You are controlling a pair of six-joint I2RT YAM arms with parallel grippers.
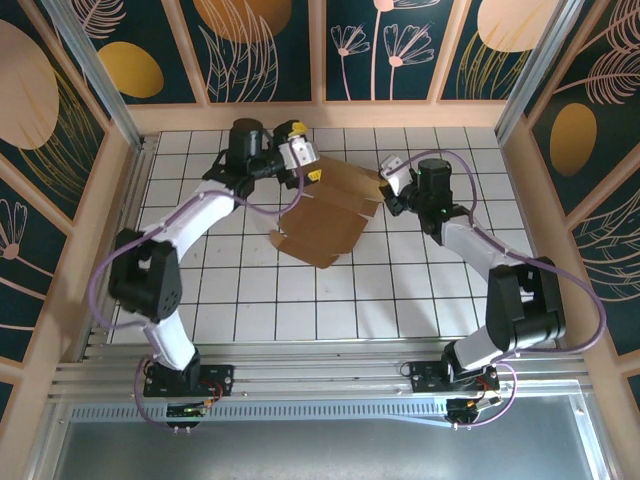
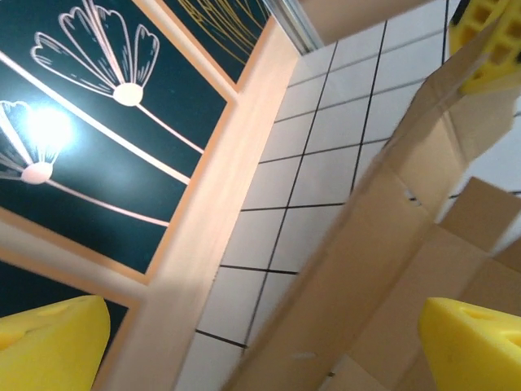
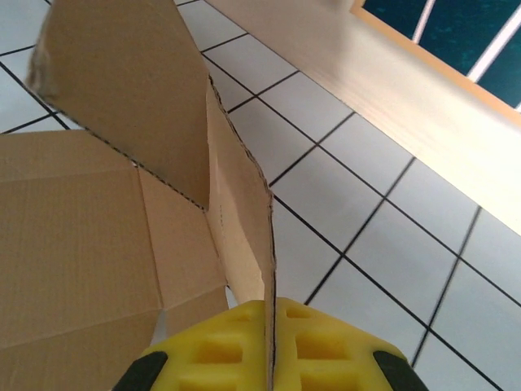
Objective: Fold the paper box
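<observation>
Left pincer [image 1: 303,160] spread wide — right pincer [image 1: 386,186] clamped shut, both arms extended.

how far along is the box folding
Early. Done: one flap of the paper box stands up; the rest lies mostly flat. In hand: right tool shut on a flap edge, left tool open by the sheet. Left: raising walls, tucking flaps.

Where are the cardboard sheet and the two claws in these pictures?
paper box [image 1: 330,215]: top view, middle of the brown sheet.
left claw [image 1: 305,150]: top view, between its two fingers.
right claw [image 3: 269,318]: right wrist view, between yellow fingers pinching the box's edge.
</observation>
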